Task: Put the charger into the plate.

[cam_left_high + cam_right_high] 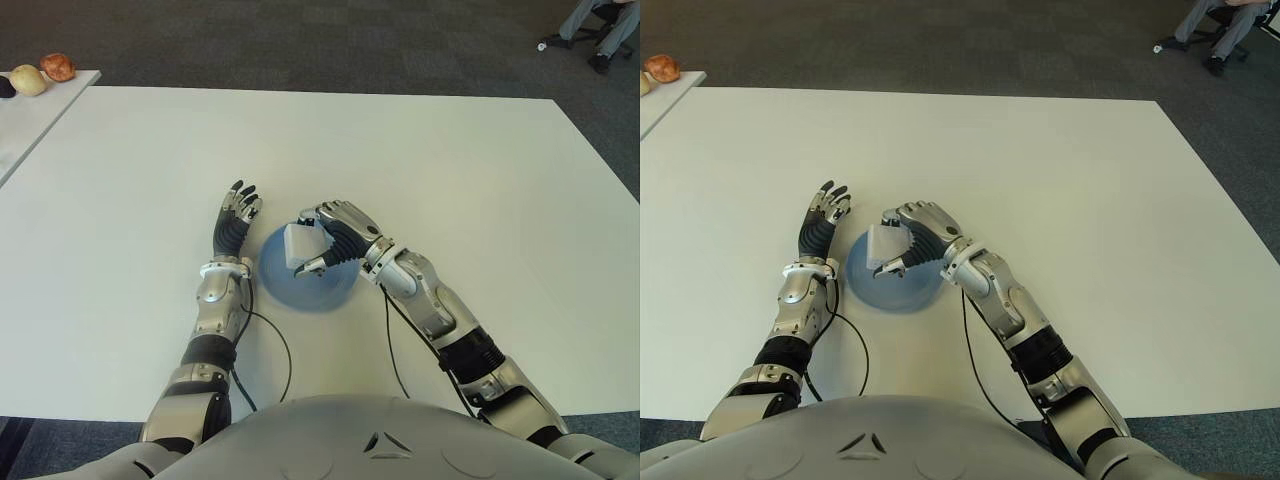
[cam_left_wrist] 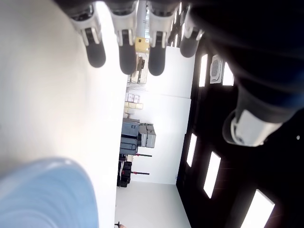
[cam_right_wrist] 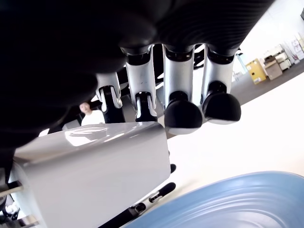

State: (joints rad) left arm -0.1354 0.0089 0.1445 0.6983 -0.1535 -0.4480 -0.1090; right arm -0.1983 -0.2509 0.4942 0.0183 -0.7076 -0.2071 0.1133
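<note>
**A:** Start with the right hand (image 1: 335, 240). What is it doing?

**B:** Its fingers are curled around a white charger (image 1: 302, 245), a boxy block. The thumb comes in from the near side and the other fingers (image 3: 183, 114) wrap over the far side. In the right wrist view the charger (image 3: 95, 175) fills the lower part, pressed in under the black fingertips.

**A:** And where is the charger relative to the plate?

**B:** It is held over the blue plate (image 1: 335, 290), above the far part of the dish. Whether its lower edge touches the plate, I cannot tell. The wrist view shows the plate's ridged blue surface (image 3: 247, 204) just below the hand.

**A:** The left hand?

**B:** The left hand (image 1: 235, 215) shows just to the left of the plate, fingers extended and slightly spread, holding nothing. Its wrist view shows four straight fingers (image 2: 126, 52) and the blurred blue rim of the plate (image 2: 47, 194) close by.

**A:** What lies around them?

**B:** A broad white table (image 1: 450, 160) carries the plate. Thin black cables (image 1: 285, 355) trail from both forearms across it. At the far left a second white surface (image 1: 40, 110) holds a few round fruits (image 1: 57, 67). At the far right, on the dark carpet (image 1: 300, 40), a seated person's legs (image 1: 590, 20) are visible.
</note>
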